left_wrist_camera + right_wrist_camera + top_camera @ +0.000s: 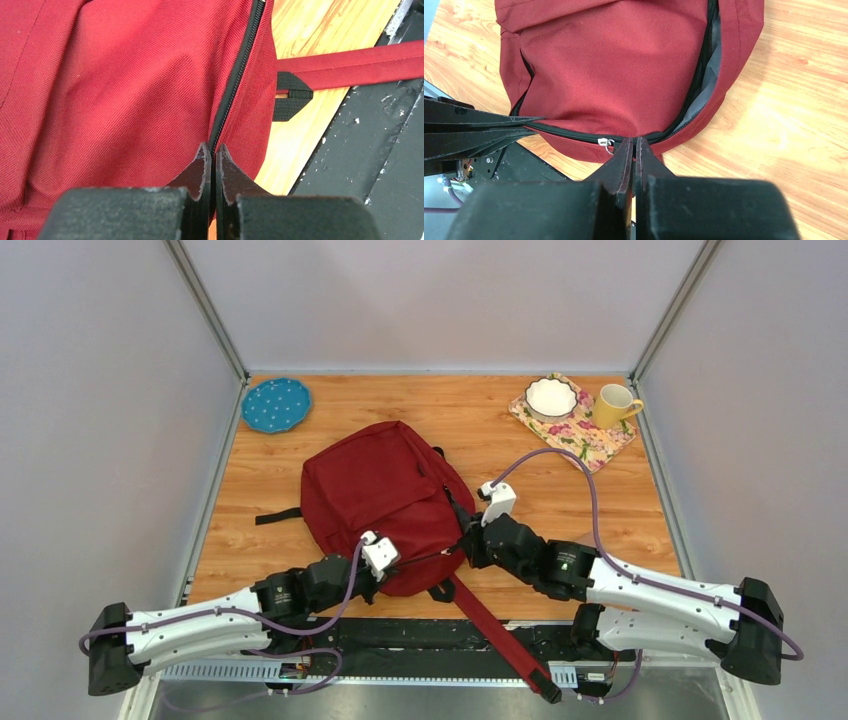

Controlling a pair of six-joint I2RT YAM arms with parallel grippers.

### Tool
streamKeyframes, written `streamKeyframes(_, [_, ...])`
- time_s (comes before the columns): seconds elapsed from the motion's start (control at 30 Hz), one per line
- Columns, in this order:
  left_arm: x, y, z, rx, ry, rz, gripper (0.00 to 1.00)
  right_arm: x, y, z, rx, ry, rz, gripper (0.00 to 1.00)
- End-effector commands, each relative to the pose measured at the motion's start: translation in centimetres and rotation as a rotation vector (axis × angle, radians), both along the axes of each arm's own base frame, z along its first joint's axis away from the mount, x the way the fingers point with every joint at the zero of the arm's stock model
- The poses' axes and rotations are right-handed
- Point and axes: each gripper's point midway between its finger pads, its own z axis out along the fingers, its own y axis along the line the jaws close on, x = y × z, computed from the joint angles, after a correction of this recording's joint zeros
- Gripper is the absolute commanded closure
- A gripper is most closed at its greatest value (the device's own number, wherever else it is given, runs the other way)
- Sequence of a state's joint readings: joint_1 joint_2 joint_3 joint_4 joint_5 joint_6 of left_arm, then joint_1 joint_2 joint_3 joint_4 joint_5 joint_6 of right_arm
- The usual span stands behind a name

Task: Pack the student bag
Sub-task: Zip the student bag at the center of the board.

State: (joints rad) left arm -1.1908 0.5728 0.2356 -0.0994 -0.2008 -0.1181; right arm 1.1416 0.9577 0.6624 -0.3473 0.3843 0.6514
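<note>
The left pincer (210, 150) is closed tight, its tips nipping the black zipper (240, 70) seam of the backpack (375, 495). The right pincer (634, 142) is pressed shut on the same seam, just right of the metal pull (606, 144). Both arms reach low and forward, angling inward to meet at the near end of the bag, which lies flat on the table (600, 510) beyond them.

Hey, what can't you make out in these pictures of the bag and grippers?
Inside of the bag: right wrist view shows only grey lining through its opening.
Whether the left gripper pinches anything: left wrist view, its own shut tips hide it.
Same for the right gripper, right wrist view.
Contents of the cup: top view, too small.
</note>
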Motion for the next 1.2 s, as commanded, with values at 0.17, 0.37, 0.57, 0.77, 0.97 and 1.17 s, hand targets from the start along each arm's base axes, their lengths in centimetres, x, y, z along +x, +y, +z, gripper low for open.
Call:
streamKeyframes(0.17, [-0.4,1.1,1.3,-0.065,0.061,0.065,0.62,0.6,0.0,1.8,0.064,-0.045,-0.004,1.00])
streamKeyframes(0.37, [-0.6,-0.4,4.8,-0.121,0.034,0.008,0.32,-0.3,0.9,1.1,0.113,0.008,0.025,1.00])
streamKeyframes(0.57, [-1.4,-3.5,8.1,-0.137,-0.028,-0.159,0.27,-0.7,0.5,1.0,0.144,0.008,0.023,1.00])
streamKeyframes(0.77, [-1.8,-6.7,6.6,-0.021,0.018,-0.273,0.26,-1.1,0.3,1.4,0.186,0.012,0.029,1.00])
streamKeyframes(0.97, [-1.1,-7.6,3.2,0.080,0.042,-0.273,0.25,-1.4,0.3,1.5,0.218,0.022,0.033,1.00])
streamKeyframes(1.17, [0.5,-7.2,1.6,0.180,0.010,-0.214,0.55,-1.2,0.1,1.7,0.217,0.015,0.019,1.00])
